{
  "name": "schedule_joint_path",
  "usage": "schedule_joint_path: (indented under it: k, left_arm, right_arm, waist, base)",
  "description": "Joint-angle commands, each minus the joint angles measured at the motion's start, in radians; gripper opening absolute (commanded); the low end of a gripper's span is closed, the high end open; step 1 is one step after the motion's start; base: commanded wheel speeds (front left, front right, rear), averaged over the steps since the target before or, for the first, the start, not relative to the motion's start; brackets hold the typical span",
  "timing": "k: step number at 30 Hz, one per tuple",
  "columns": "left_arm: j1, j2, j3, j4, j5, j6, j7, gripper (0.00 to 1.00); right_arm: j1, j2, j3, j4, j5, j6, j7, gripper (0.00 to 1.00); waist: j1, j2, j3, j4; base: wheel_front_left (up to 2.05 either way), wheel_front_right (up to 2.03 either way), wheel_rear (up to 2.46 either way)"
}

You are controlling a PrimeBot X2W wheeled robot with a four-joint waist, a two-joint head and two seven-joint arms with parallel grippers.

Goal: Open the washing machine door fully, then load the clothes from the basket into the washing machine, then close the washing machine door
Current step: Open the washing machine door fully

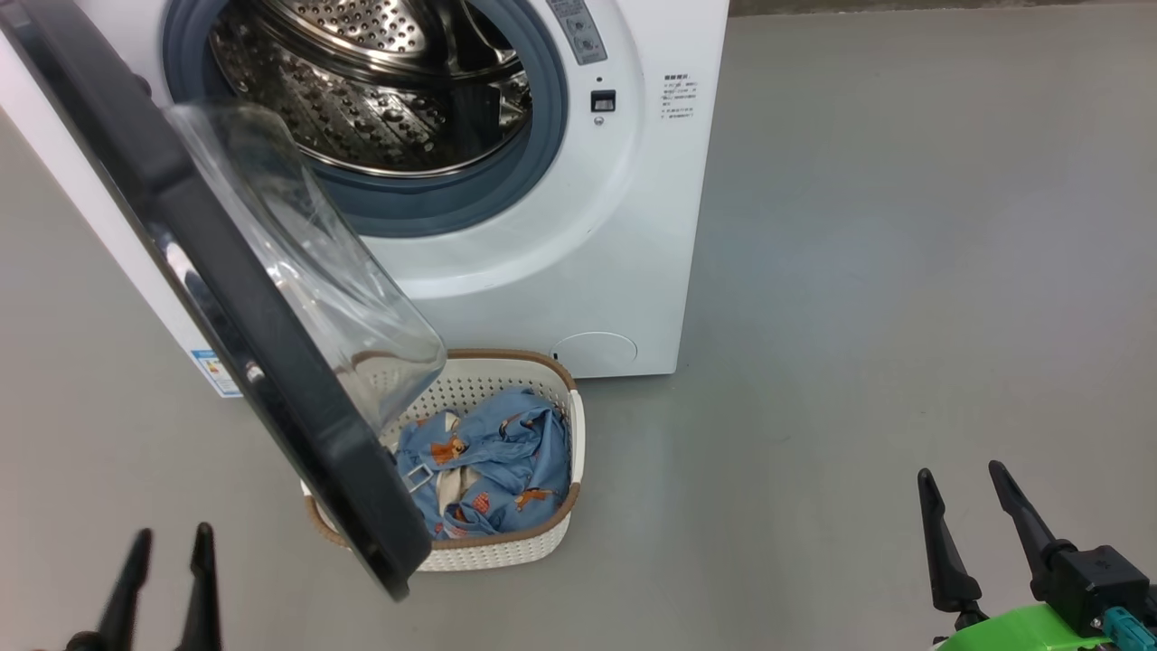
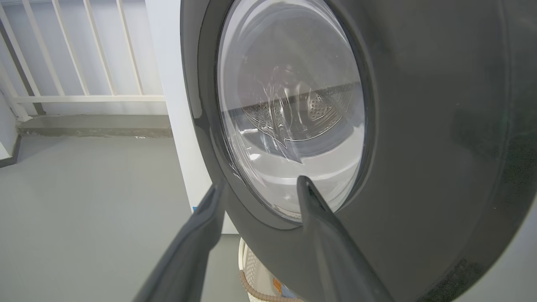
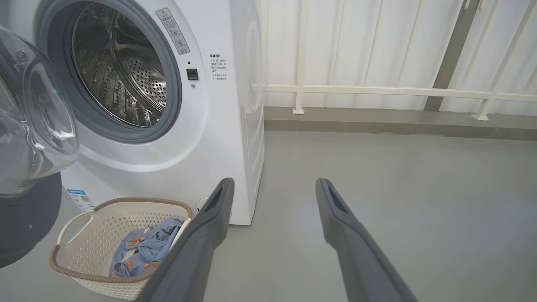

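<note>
One step of three near done, two not yet begun. At lower left of the head view, left end effector [image 1: 174,533] well above the floor [image 1: 859,271], long dark fingers apart with nothing between them, somewhat blurred, short of the near edge of the washing machine door [image 1: 244,316]. Seen from its own wrist, aimed at that door's outer face, no contact to be made out. Next along, door swung well out from the front, roughly edge-on to the head camera, black rim to the left, clear glass bowl bulging to the right, lower part hanging over the left side of the basket [image 1: 488,553]. Judged open far enough to free the mouth, yet perhaps short of fully open: likely a little more swing wanted, both to finish the first step and to uncover the basket. Just right of the door's lower end, basket on the floor close to the foot of the washing machine [image 1: 587,253], clothes [image 1: 506,452] heaped inside, blue printed fabric around a cream cloth, none out of it. Above and behind, drum [image 1: 380,99] bare in the part shown, no fabric to be seen. Far right, right end effector [image 1: 959,470] spread wide, empty, well apart from basket and machine. Remaining: all of the loading, then the closing of the door.
</note>
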State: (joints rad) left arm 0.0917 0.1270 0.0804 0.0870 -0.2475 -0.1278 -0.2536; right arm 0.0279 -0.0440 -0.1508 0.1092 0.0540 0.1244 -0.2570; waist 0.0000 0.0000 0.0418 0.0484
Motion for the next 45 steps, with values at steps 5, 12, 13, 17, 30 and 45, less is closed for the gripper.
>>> schedule_joint_path:
  k: [5,12,13,17,30,45]
  left_arm:
    - [-0.033,0.023,0.032,-0.017,-0.01,-0.003,-0.008,0.0]
    - [-0.071,0.0,0.084,-0.169,-0.028,-0.003,-0.008,0.0]
    - [-0.08,-0.003,0.093,-0.2,-0.034,-0.003,-0.008,0.0]
    - [-0.115,-0.009,0.106,-0.362,-0.06,-0.003,-0.008,0.0]
    - [-0.112,0.038,-0.108,-0.585,-0.082,-0.003,-0.008,0.0]
    - [-0.086,0.11,-0.456,-0.492,-0.11,-0.003,-0.008,0.0]
  right_arm:
    - [-0.011,-0.006,0.024,-0.019,0.003,0.006,-0.005,1.0]
    - [-0.013,-0.006,0.025,-0.013,0.005,0.006,-0.005,1.0]
    - [-0.013,-0.006,0.026,-0.013,0.006,0.006,-0.005,1.0]
    - [-0.011,-0.006,0.032,-0.011,0.007,0.006,-0.005,1.0]
    - [-0.013,-0.006,0.047,0.0,0.017,0.006,-0.005,1.0]
    - [-0.015,-0.006,0.045,0.033,0.053,0.006,-0.005,1.0]
  waist:
    - [0.0,0.0,0.0,0.001]
    - [0.0,0.0,-0.003,0.003]
    - [0.0,0.0,-0.003,0.003]
    - [0.0,0.0,-0.008,0.003]
    - [0.0,0.0,-0.015,-0.004]
    - [0.0,0.0,-0.017,-0.027]
  base:
    - [0.0,0.0,0.0]
    - [0.0,0.0,0.0]
    - [0.0,0.0,0.0]
    - [0.0,0.0,0.0]
    - [0.0,0.0,0.0]
    - [0.0,0.0,0.0]
